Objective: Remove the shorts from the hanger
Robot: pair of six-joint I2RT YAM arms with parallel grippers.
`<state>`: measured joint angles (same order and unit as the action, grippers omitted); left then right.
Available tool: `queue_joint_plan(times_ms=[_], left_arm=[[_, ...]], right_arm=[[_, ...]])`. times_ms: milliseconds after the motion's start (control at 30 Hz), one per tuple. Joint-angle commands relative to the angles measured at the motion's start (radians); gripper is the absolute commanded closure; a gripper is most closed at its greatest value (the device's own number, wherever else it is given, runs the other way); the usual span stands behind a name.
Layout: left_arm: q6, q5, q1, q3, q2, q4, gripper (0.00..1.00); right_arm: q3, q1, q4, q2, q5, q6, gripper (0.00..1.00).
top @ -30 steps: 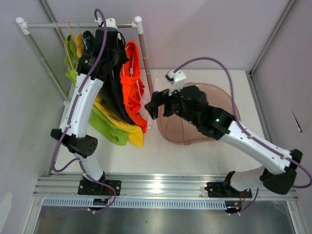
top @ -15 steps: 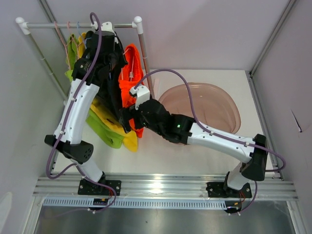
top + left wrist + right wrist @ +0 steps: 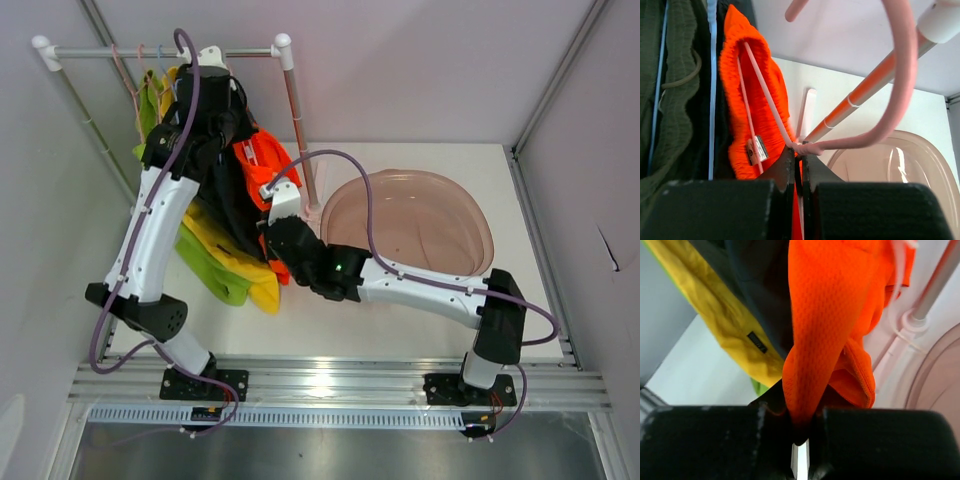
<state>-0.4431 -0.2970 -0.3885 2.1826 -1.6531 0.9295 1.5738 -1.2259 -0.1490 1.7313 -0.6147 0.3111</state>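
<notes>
Hanger (image 3: 900,60) sits pinched in the left hand (image 3: 798,159), orange shorts (image 3: 830,315) pinched in the right hand (image 3: 800,440)

Right hand (image 3: 800,435) left the basin (image 3: 440,215), crossed to the rack (image 3: 100,51), now clamps orange shorts (image 3: 825,315) hem; shorts pulled lower; left hand (image 3: 799,160) with pink hanger (image 3: 895,90) barely moved.

White tabletop (image 3: 400,320), enclosure panels on three sides. Translucent pink-brown plastic basin (image 3: 440,220) sitting directly on it at right rear, open side up. White rack foot (image 3: 312,207) planted just beside basin's left rim. Aluminium rail (image 3: 340,380) along near edge. Lime green shorts (image 3: 208,265) and yellow shorts (image 3: 252,282) hanging low over left part; contact with top not discernible.
</notes>
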Motion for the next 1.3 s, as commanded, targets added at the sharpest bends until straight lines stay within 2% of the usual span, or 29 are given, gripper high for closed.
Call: queue_joint_plan(times_ms=[0,133,433,700,800,900,933,967,1033,1067,1267], left_arm=[[-0.011,0.015,-0.01,-0.02,0.088,-0.104,1.0],[0.026,-0.027,-0.007,-0.058,0.107,-0.147,1.0],[0.128,-0.131,-0.003,-0.014,0.049,-0.178,1.0],[0.138,-0.114,0.033,0.059,-0.011,-0.14,1.0],[0.126,-0.094,0.033,0.046,-0.002,-0.127,1.0],[0.11,-0.016,0.034,0.071,0.016,-0.098,1.0],[0.106,0.051,0.034,0.086,0.021,-0.081,1.0],[0.086,0.079,0.034,0.141,0.026,-0.058,1.0],[0.06,0.126,0.034,0.155,0.041,-0.002,1.0],[0.038,0.156,0.033,0.146,0.076,0.003,1.0],[-0.011,0.238,0.033,0.029,0.188,0.002,1.0]], right_arm=[[-0.041,-0.052,0.117,-0.068,-0.052,-0.032,1.0],[-0.093,-0.163,0.071,-0.154,-0.143,-0.032,1.0],[-0.153,-0.427,-0.021,-0.292,-0.446,0.003,1.0],[-0.185,-0.514,-0.1,-0.296,-0.525,0.111,1.0],[-0.204,-0.512,-0.078,-0.294,-0.534,0.105,1.0],[-0.218,-0.477,-0.046,-0.291,-0.52,0.085,1.0],[-0.222,-0.434,-0.043,-0.289,-0.507,0.088,1.0],[-0.239,-0.41,-0.035,-0.288,-0.473,0.091,1.0],[-0.258,-0.354,-0.005,-0.288,-0.432,0.088,1.0],[-0.265,-0.298,0.003,-0.288,-0.395,0.091,1.0],[-0.27,-0.157,0.063,-0.248,-0.307,0.066,1.0]])
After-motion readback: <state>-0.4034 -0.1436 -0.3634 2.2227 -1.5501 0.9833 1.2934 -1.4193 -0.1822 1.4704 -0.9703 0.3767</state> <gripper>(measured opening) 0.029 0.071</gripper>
